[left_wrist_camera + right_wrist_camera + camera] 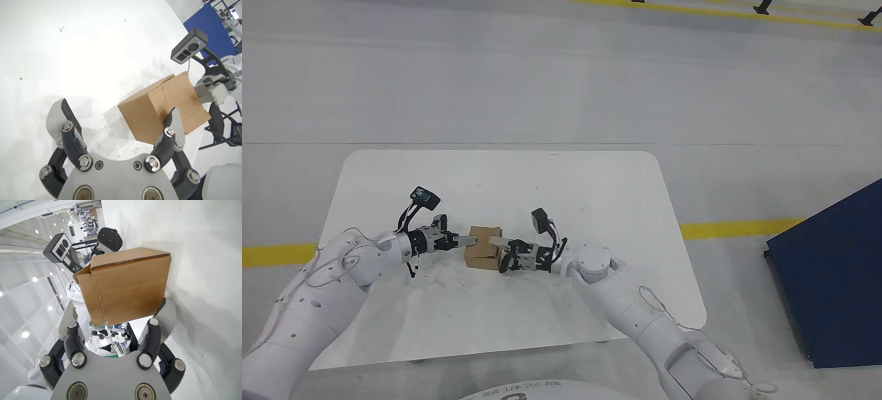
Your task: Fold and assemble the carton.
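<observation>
**Beware a shoved or sprung carton**

Find the carton (482, 247) resting on the table (572, 190), flanked by two claws and gripped by neither. See the left gripper (119, 106) gaping wide on one side of the carton, one fingertip (173, 113) laid against a carton face near a corner, the other finger well apart from the cardboard; holding nothing. See the right gripper (117, 305) on the opposite side of the carton, likewise spread wide, one finger (166, 308) touching a carton corner, the other clear of it; clamping nothing either.

Judge the box formed but probably not locked. Note a flap (83, 273) on the carton's right-gripper side standing a little proud, and a seam (164, 89) across the carton's top not lying quite flat.

Push harder from one side than the other and risk sliding or spinning the carton over the table instead of seating that flap. Lean on a single fingertip near a corner and risk tipping the carton or crumpling an edge. Back either claw away from the carton too soon and expect the cardboard to spring open, undoing the fold. Mind also the short gap between the two claws across the carton: swing or close one carelessly and risk striking the other.
</observation>
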